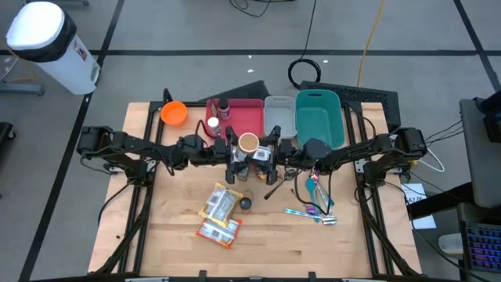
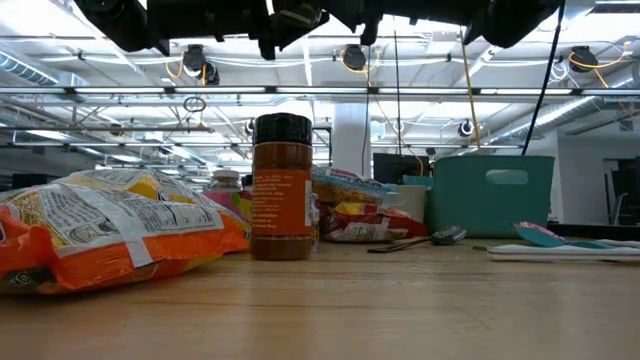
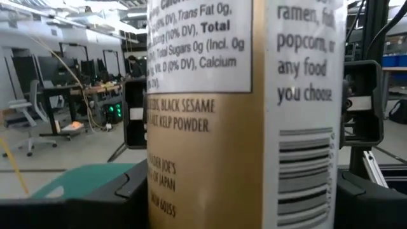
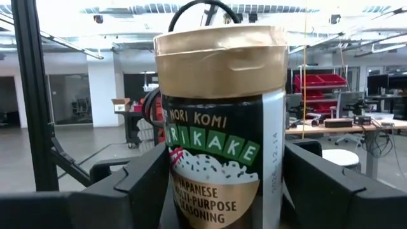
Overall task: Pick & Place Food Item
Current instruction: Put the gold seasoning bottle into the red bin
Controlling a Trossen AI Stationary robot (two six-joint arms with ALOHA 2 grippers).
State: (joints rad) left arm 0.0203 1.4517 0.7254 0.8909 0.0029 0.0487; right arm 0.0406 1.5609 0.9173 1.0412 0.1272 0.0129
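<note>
Both arms meet over the middle of the worktop [image 1: 258,235], slightly toward the far edge, with a furikake jar [image 1: 248,143] raised between them, well above the surface. Left hand [image 1: 232,151] is letting go of the jar: in the left wrist view the label fills the picture with the fingers [image 3: 135,114] open to either side of the body. Right hand [image 1: 274,149] brackets the same jar [image 4: 219,121] from the opposite side; its fingers sit close along the lower body and grip it. The step in hand looks like a transfer from the left arm to the right. Handling judgement: the jar is rigid, round and smooth-labelled, probably light for its size, so it could twist or slip in a two-finger grip. Best hold is across the straight body below the gold cap [image 4: 221,60], not on the cap, which may turn. On the worktop below lie snack bags [image 1: 220,213], a spice bottle [image 1: 246,204] and cutlery [image 1: 313,205]; bins [image 1: 317,117] line the far edge. A drop from this height risks hitting the bottle.
</note>
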